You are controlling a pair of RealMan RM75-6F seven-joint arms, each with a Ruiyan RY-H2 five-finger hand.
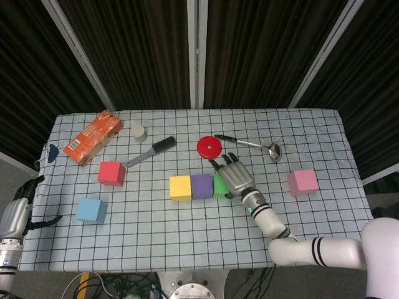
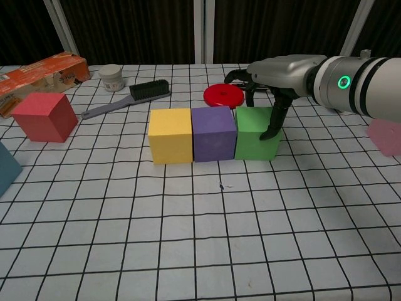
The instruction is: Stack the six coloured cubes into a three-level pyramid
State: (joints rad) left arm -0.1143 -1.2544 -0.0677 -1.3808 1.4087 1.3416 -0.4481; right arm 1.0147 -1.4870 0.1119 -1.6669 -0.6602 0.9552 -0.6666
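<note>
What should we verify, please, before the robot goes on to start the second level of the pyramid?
1. Base row: yellow cube, purple cube and green cube sit in a line, sides together: ok.
2. Right hand clear of the green cube: not ok; its fingers are draped over the cube.
3. Red cube, blue cube and pink cube free on the table: ok.
4. Left hand empty, at the table's edge: ok.
5. Red disc close behind the row: cannot tell whether it will hinder.
</note>
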